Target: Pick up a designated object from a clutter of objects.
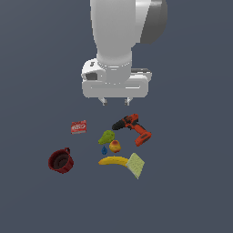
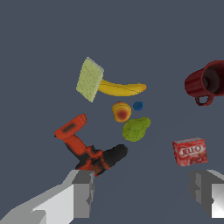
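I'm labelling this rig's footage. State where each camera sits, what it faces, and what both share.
Exterior view: off the arm, facing the gripper hanging open above the clutter; wrist and hand show.
Wrist view: on the wrist, looking down past two fingertips at the floor items.
Shared: drill, banana, sponge, pear, red box, pot.

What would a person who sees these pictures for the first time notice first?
The big white arm with its open claw hangs above everything. Below lies the red-orange drill, the largest item, at the exterior view's right of the green pear. The dark red pot stands apart.
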`<action>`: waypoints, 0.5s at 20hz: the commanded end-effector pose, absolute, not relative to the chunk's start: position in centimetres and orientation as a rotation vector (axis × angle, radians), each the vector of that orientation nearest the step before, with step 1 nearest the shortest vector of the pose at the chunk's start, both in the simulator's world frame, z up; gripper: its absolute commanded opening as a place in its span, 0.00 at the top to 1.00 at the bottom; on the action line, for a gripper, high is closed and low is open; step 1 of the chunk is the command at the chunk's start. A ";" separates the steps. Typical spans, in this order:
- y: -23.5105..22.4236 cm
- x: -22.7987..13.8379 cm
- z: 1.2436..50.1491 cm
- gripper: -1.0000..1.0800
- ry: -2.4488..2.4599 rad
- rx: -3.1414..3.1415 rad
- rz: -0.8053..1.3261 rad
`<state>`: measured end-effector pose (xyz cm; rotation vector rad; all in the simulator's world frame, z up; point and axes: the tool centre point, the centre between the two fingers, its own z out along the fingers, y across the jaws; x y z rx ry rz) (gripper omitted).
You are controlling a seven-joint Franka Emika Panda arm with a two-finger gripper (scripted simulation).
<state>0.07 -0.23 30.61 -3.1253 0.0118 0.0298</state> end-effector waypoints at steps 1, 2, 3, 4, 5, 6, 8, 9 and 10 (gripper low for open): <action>-0.3 0.0 29.8 0.19 0.054 -3.112 0.053; -0.3 0.0 29.3 0.19 0.079 -3.104 0.066; -0.4 -0.1 28.8 0.19 0.107 -3.094 0.081; -0.4 -0.2 28.2 0.19 0.139 -3.083 0.098; -0.5 -0.2 27.5 0.19 0.174 -3.071 0.116; -0.5 -0.3 26.8 0.19 0.213 -3.056 0.137; -0.7 -0.6 25.2 0.19 0.301 -3.022 0.184; -0.7 -0.7 24.3 0.19 0.351 -3.002 0.210; -0.8 -0.9 23.3 0.19 0.405 -2.980 0.238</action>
